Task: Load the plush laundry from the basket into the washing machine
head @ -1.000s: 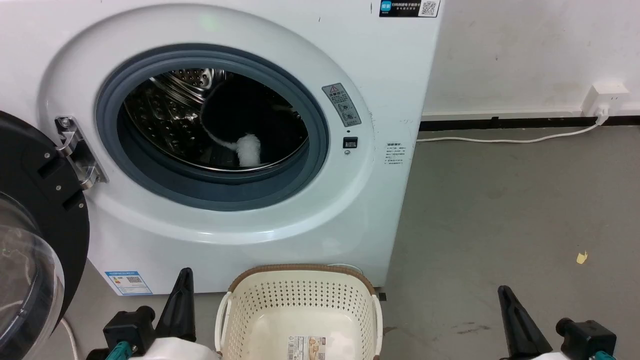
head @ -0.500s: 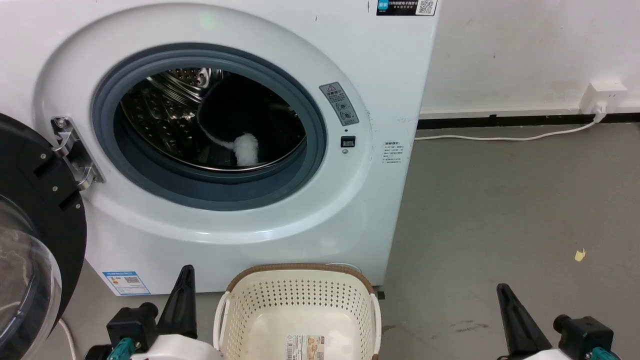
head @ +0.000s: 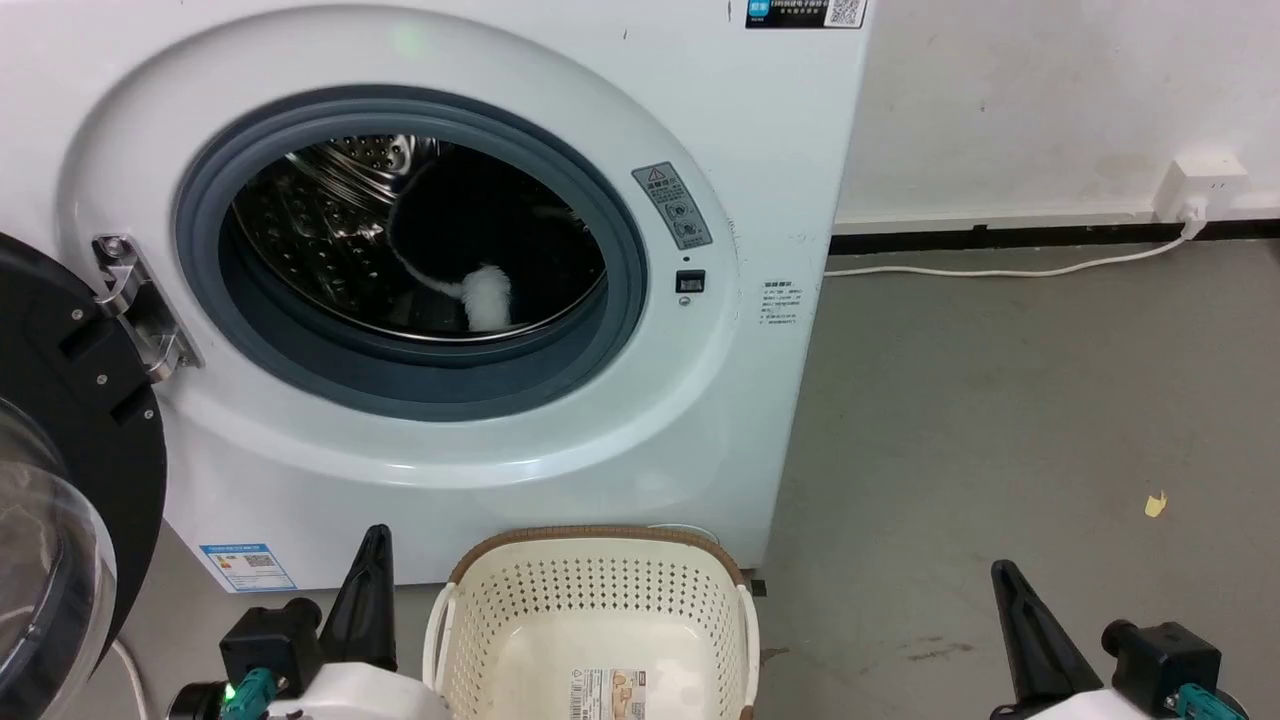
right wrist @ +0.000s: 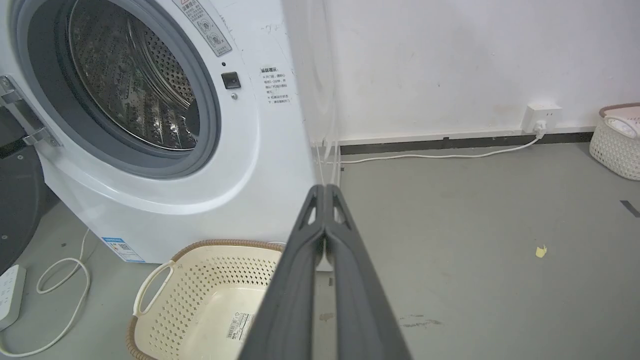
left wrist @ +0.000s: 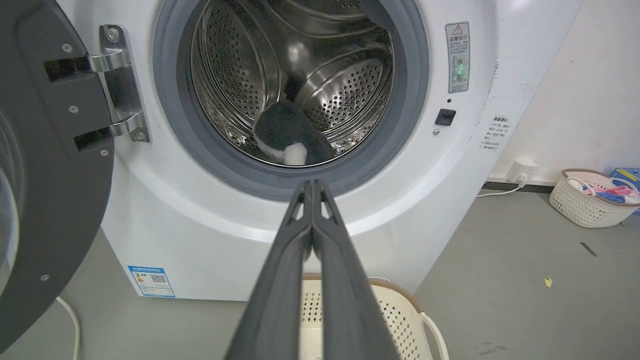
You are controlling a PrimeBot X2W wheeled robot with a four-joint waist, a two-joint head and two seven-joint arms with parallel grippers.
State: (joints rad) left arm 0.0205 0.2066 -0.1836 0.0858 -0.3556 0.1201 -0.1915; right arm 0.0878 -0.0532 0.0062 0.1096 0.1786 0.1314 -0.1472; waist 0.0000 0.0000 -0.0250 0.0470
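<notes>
Status: plush laundry (left wrist: 290, 136) lies inside the washing machine (head: 640, 430), low in the steel drum (left wrist: 235, 75), white fuzzy end toward us and just behind the grey gasket (head: 625, 300); basket (head: 595, 540) sits on the floor right in front of the machine, nothing in it but the label (head: 610, 690) on its floor. We see the left pincer (left wrist: 312, 186) closed, fingers pressed together, holding nothing, aimed at the porthole from beside the basket's left. We see the right pincer (right wrist: 325, 189) closed too, empty, off to the basket's right over bare floor. The door (head: 90, 430) is swung wide at left.

We judge loading as done, so the step in hand is a check and a clean stand-off. To do it well we would confirm from the left wrist view that no fuzz drapes over the gasket lip; it looks clear, but the white end is close to the front. If a nudge deeper were wanted, the left pincer is the one lined up: go in with fingers together through the middle of the opening, push low on the black body, avoid the hinge (head: 130, 300) side. Otherwise keep both arms clear of basket handles and door
</notes>
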